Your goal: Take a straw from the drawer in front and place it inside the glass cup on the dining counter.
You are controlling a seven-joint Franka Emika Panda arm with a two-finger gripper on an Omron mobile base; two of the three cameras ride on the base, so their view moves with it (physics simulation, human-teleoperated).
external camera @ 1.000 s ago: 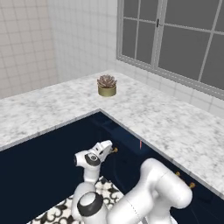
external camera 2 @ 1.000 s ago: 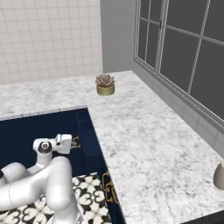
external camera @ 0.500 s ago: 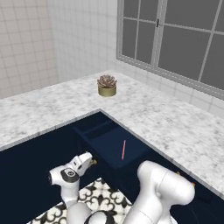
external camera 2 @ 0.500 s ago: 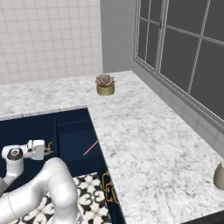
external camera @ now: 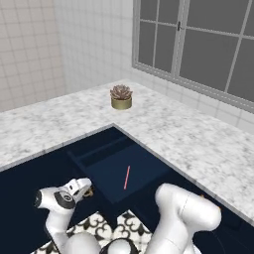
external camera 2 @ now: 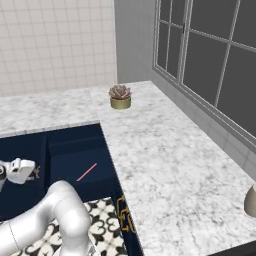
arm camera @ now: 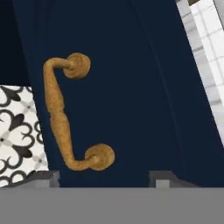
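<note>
The navy drawer stands pulled out under the marble worktop, and the pink-red straw lies flat on its floor, also plain in the right base view as the straw inside the drawer. My gripper hovers low at the drawer's front, left of the straw; from the right it is the gripper. In the hand view my gripper faces the brass handle on the navy front, fingertips wide apart and open, gripping nothing. The glass cup and dining counter are out of view.
A potted succulent sits on the marble worktop behind the drawer, below a dark window. Brass cabinet handles show below the worktop edge. A beige rounded object sits at the far right. Patterned floor tiles lie beneath.
The drawer has slid out from barely open to wide open, uncovering the whole straw. My gripper has travelled back toward the base and to the left with the drawer's front.
</note>
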